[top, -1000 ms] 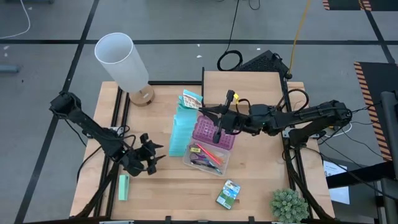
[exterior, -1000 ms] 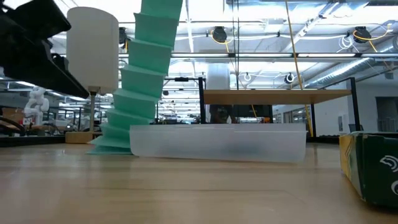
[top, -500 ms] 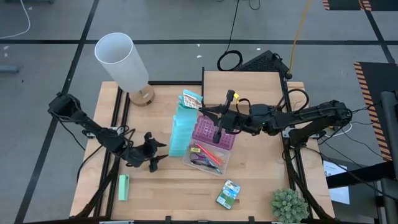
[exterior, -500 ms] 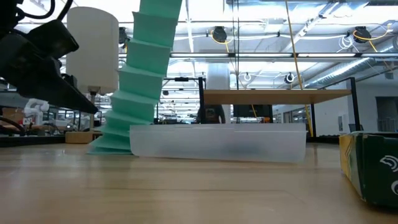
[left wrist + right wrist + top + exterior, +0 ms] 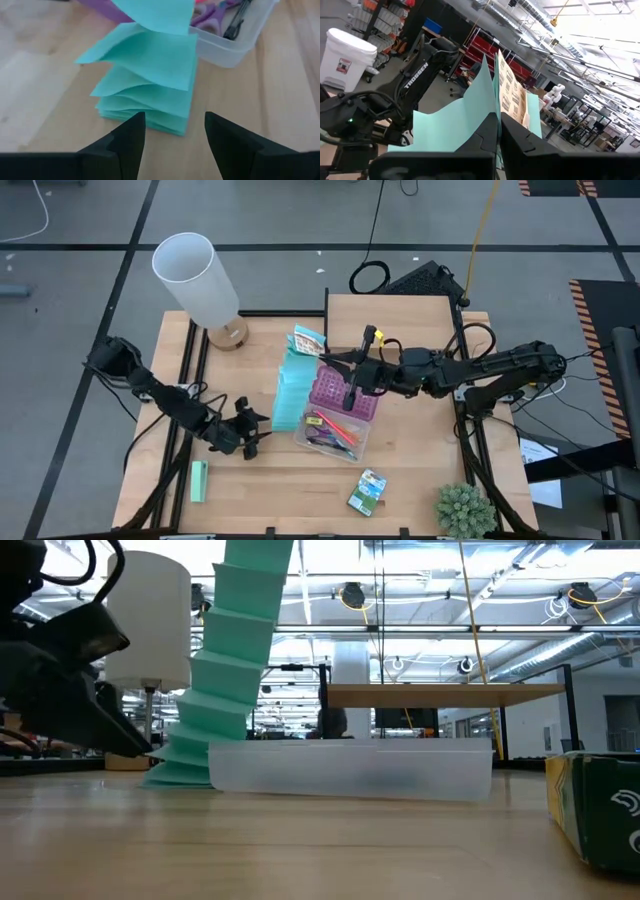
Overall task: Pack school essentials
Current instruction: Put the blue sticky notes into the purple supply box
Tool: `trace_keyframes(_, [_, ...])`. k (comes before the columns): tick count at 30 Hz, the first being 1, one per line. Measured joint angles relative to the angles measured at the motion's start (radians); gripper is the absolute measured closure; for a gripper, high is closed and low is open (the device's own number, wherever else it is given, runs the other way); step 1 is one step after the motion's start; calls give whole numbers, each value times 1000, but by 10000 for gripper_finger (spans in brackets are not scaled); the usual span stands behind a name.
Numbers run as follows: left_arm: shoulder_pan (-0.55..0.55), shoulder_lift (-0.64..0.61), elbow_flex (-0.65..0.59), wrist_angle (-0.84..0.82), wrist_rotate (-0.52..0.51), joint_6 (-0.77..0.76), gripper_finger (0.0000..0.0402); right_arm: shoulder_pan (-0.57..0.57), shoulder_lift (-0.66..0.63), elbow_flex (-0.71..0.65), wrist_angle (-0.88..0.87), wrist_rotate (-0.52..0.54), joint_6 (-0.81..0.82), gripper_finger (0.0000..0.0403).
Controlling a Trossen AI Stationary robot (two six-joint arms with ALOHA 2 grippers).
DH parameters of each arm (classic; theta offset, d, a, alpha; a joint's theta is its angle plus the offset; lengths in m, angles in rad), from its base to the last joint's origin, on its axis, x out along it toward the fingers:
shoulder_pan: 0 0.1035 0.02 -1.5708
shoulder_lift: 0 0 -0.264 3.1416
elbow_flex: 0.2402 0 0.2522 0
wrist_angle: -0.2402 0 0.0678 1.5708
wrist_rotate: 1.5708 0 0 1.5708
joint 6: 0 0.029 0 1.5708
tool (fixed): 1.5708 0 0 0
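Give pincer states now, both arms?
Left pincer: open, empty, facing the mint-green paper stack.
Right pincer: shut on the stack's top sheet.

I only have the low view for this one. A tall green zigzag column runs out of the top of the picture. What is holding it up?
Observer: The right gripper is shut on the upper end of that teal note stack, pulling it out like an accordion.
Operator: And the dark shape on the left of my view?
Observer: That is the left gripper, fingers open, pointed at the base of the stack where it sits on the table.
Operator: Is there anything in the clear case?
Observer: Yes, purple-handled scissors and a black pen lie in the clear case.
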Motion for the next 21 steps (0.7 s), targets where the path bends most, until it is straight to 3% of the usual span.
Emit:
trace_keyframes(7, [0, 83, 0, 36, 28, -50, 195, 0, 0, 0, -16, 0, 9, 403])
trace_keyframes(15, [4, 89, 0, 46, 55, -84, 195, 0, 0, 0, -22, -3, 30, 403])
trace_keyframes(21, [52, 89, 0, 35, 124, -105, 195, 0, 1, 0, -23, -73, 70, 403])
